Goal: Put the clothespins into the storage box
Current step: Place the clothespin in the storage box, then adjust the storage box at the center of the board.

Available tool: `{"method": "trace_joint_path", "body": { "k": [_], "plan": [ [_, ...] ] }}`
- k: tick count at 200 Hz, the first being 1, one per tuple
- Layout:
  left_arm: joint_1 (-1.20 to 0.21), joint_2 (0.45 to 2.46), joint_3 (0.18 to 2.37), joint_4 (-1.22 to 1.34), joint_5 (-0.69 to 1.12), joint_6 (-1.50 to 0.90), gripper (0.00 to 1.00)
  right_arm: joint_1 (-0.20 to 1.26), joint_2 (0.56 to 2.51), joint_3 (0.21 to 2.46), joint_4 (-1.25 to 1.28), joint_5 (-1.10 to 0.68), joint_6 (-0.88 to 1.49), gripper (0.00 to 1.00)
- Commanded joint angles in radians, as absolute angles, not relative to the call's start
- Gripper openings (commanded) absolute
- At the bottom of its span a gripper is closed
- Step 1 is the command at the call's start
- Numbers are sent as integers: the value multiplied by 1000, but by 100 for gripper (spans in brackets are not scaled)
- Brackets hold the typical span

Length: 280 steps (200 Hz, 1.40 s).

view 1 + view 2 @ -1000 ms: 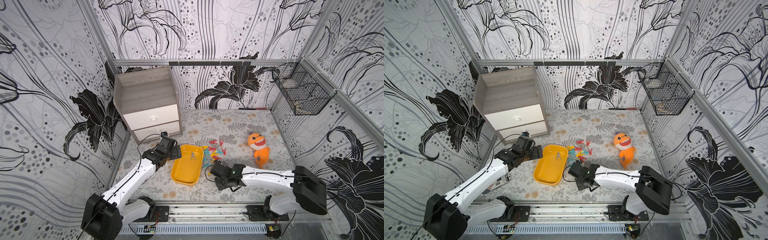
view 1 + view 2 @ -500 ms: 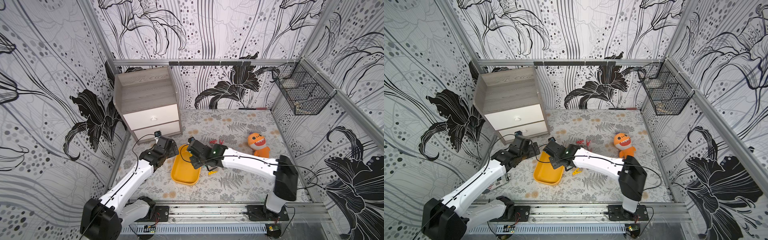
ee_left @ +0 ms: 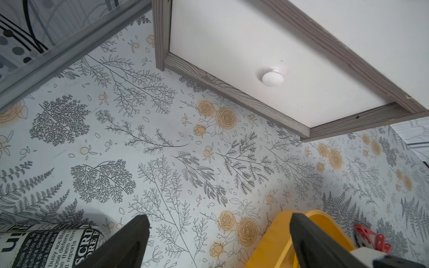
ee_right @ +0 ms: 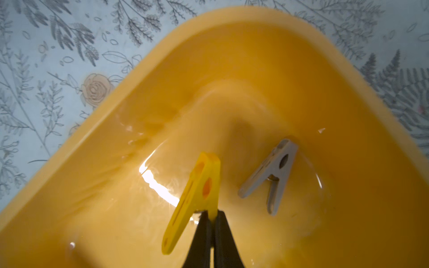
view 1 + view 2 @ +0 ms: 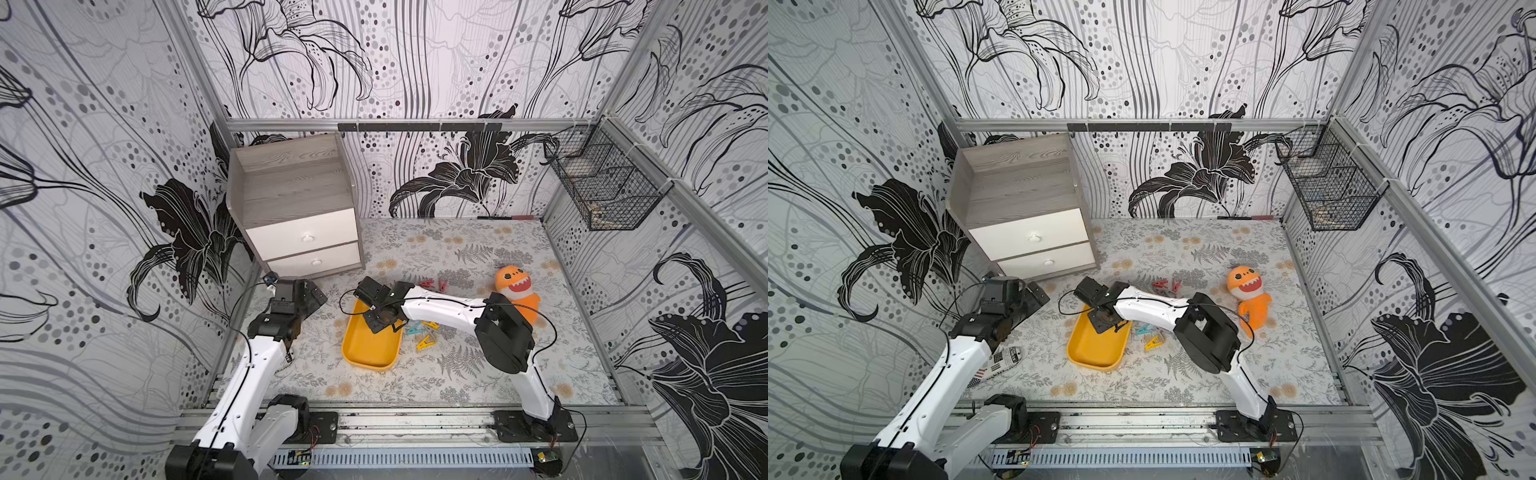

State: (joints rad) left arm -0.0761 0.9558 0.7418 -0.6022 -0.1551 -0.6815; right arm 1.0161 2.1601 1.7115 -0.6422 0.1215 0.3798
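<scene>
The right gripper (image 4: 210, 214) is clamped on one leg of a yellow clothespin (image 4: 197, 197). It holds the pin over the floor of the yellow-orange storage box (image 4: 232, 53), apparently so it drops beside the grey clothespin (image 4: 274, 176) already lying inside. The left gripper (image 3: 218, 219) hangs wide open and empty just off the box's far end, by the drawer cabinet (image 3: 278, 69), probably to leave room. More clothespins (image 5: 424, 334) wait on the desk (image 5: 457, 374). A second earlier the right gripper sat low at that pile, and the left one stood closer to the box's rim.
</scene>
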Motion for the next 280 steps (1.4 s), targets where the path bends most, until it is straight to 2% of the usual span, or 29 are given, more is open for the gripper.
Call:
{"method": "trace_joint_path", "body": {
  "k": [1,62,94,130,157,181,222,238,280],
  "plan": [
    [-68,950,745,-551,-118,-685,99,996,2191,1750,-641,109,392,0],
    [-69,933,761,-570,-135,-673,100,963,2281,1808,-640,102,411,4],
    [-69,926,770,-583,-140,-660,99,961,2270,1789,-616,96,422,15],
    [-69,938,761,-571,-115,-638,100,961,2140,1727,-566,83,430,26],
    [-69,946,763,-574,-101,-625,100,959,1974,1605,-533,139,454,32],
    [-69,945,768,-577,-100,-614,100,946,1832,1452,-512,213,503,45],
    [-71,937,793,-584,-55,-617,100,893,1732,1253,-396,135,547,49],
    [-71,934,803,-589,-44,-618,100,891,1748,1242,-349,90,553,50],
    [-71,926,824,-612,-49,-608,100,891,1833,1294,-370,110,575,48]
  ]
}}
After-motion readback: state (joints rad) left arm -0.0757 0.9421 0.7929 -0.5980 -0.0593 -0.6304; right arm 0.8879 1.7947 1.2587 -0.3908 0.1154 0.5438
